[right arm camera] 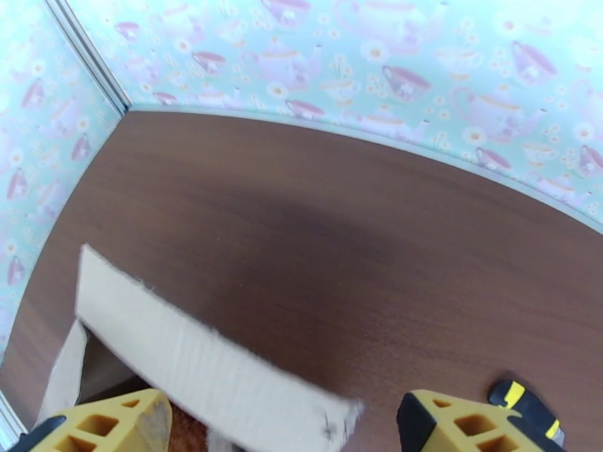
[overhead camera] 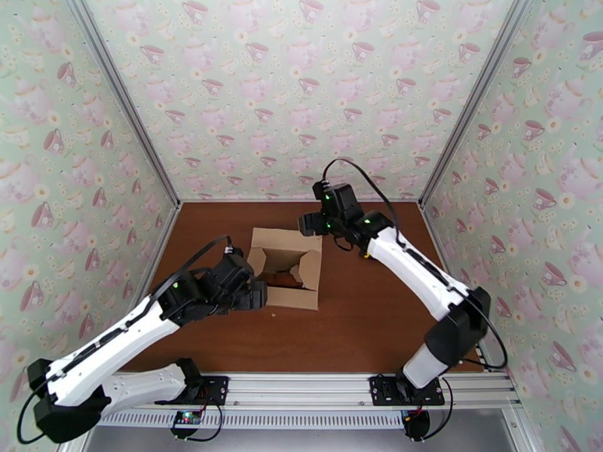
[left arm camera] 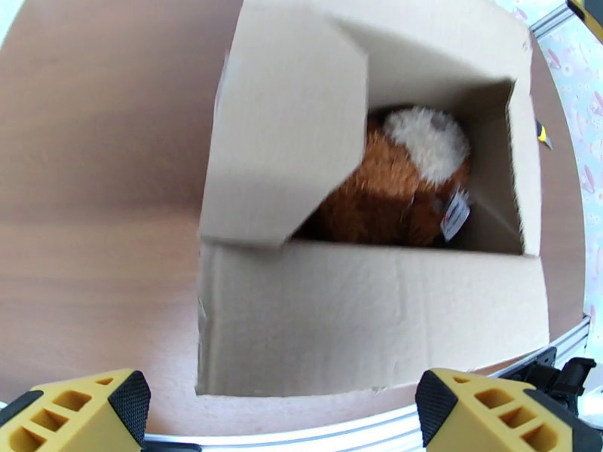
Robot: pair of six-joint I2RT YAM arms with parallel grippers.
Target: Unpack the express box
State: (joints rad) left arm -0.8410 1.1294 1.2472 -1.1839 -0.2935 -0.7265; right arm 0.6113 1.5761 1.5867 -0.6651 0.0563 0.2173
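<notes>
The express box point(overhead camera: 290, 295) stands in the middle of the table with its top flaps open. A brown plush toy point(left arm camera: 392, 197) with a white patch and a small tag lies inside it. My left gripper point(overhead camera: 255, 293) is at the box's left side; in the left wrist view its yellow fingers point(left arm camera: 83, 412) stand wide apart, open, just short of the box wall point(left arm camera: 362, 318). My right gripper point(overhead camera: 309, 224) hovers at the box's far right corner, open, and the far flap point(right arm camera: 203, 355) runs below and between its fingers point(right arm camera: 467, 423) without being pinched.
A small yellow-and-black tool point(right arm camera: 528, 404) lies on the brown tabletop point(right arm camera: 316, 235) right of the box, also seen as the tool point(left arm camera: 541, 131) beyond the box's far edge. Wallpapered walls close off the back and both sides. An aluminium rail point(overhead camera: 316, 389) runs along the near edge.
</notes>
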